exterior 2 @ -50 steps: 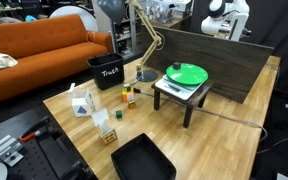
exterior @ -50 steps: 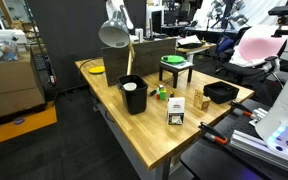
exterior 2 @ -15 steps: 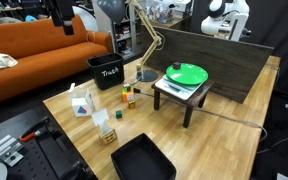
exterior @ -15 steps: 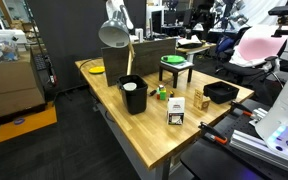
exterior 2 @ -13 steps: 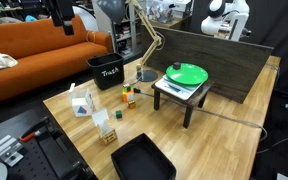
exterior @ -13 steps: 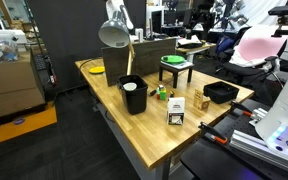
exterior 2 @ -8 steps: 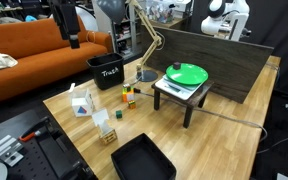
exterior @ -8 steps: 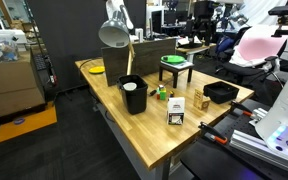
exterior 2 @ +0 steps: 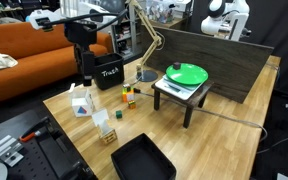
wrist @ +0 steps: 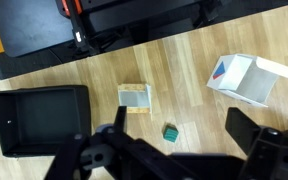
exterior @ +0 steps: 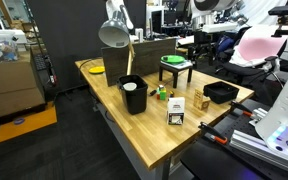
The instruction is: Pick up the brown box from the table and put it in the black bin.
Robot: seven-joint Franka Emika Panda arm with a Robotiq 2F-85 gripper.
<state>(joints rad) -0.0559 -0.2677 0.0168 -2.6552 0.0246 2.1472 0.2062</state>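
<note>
In the wrist view the claw point(wrist: 181, 156) comes in from the bottom edge. Its two dark fingers are spread wide with nothing between them, so it is open and empty. The brown box point(wrist: 135, 97) sits at the centre of the frame on the wooden table point(wrist: 184, 55), directly ahead of the fingers. That suggests the arm is held high over it to line up a straight drop. A shallow black tray point(wrist: 41, 120) lies at the left, a small green cube point(wrist: 169, 132) sits just below and right of the box, and an open white carton point(wrist: 242, 78) is at the upper right. None of them touch the box, which leaves room for the fingers on either side.

In an exterior view the black bin point(exterior 2: 108, 72) stands upright at the upper left of the table, mouth up and ready to take a drop. The claw hangs well above the table beside it. The box is lower left of centre, between carton and tray.

In an exterior view the bin point(exterior: 132, 95) is left of centre with something white inside. The box stands right of centre, well apart from it, so the carry will probably cross the small cubes.
</note>
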